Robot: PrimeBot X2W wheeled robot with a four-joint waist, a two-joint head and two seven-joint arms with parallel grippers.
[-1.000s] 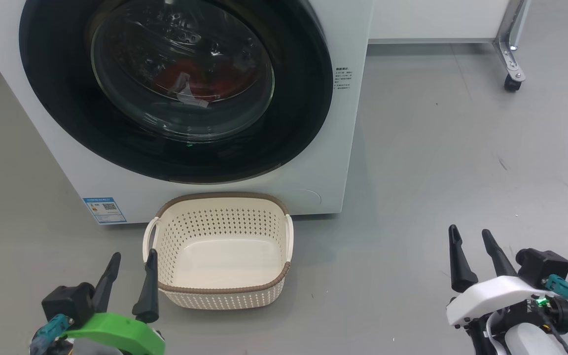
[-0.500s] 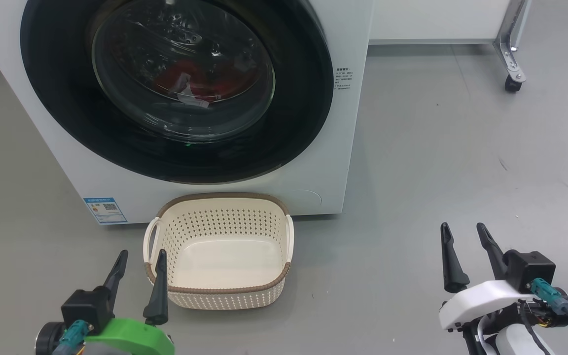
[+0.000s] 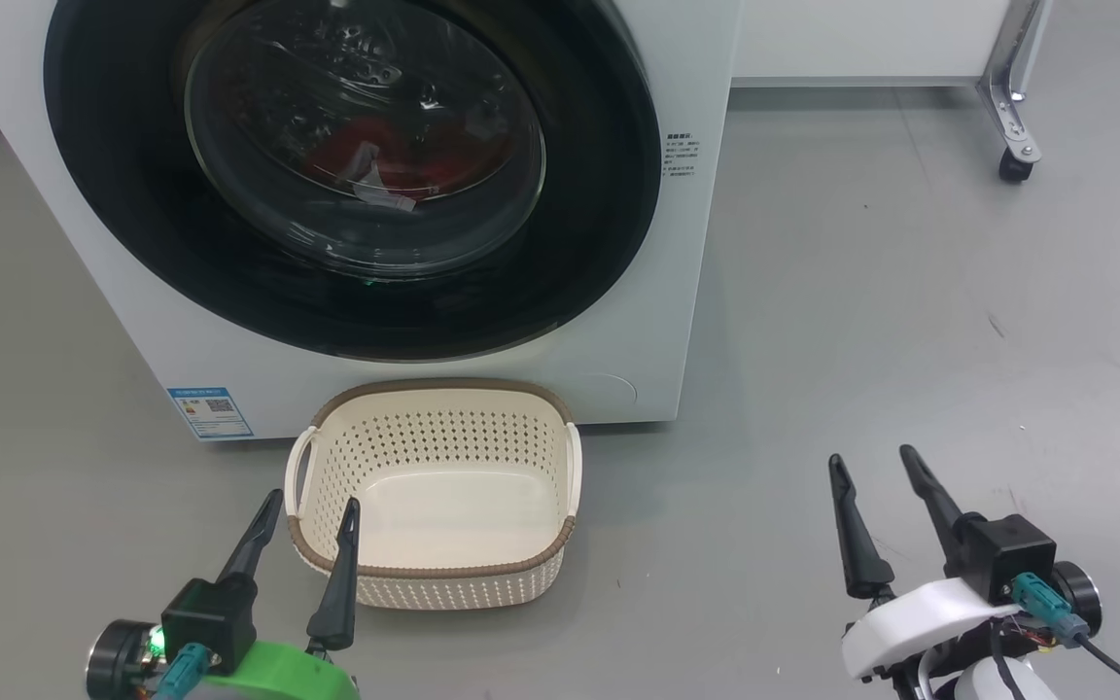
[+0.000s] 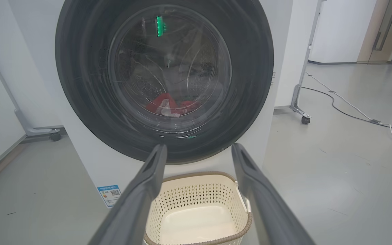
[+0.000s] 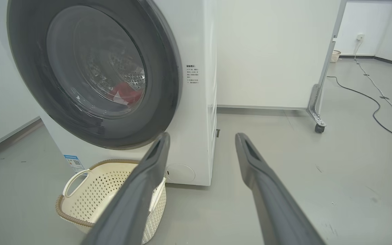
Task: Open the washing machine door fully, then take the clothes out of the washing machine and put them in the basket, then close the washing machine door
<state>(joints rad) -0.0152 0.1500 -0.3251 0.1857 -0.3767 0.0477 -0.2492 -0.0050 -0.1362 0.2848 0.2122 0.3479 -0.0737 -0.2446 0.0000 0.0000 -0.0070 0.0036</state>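
Grey smooth floor (image 3: 861,292); a castered metal leg (image 3: 1010,136) stands at the back. White washing machine (image 3: 691,292), blue label sticker (image 3: 209,412) low on its front. The washing machine door (image 3: 609,233) is shut: glossy black ring around a bulging clear glass bowl. Red clothes (image 3: 351,151) lie behind it in the perforated drum (image 3: 307,68). The basket (image 3: 436,387), cream perforated plastic with a brown woven-look rim, sits on the floor just before the machine. My left end effector (image 3: 315,499) hangs by its left handle (image 3: 298,467), my right end effector (image 3: 871,454) well apart. Both are spread wide, holding nothing.
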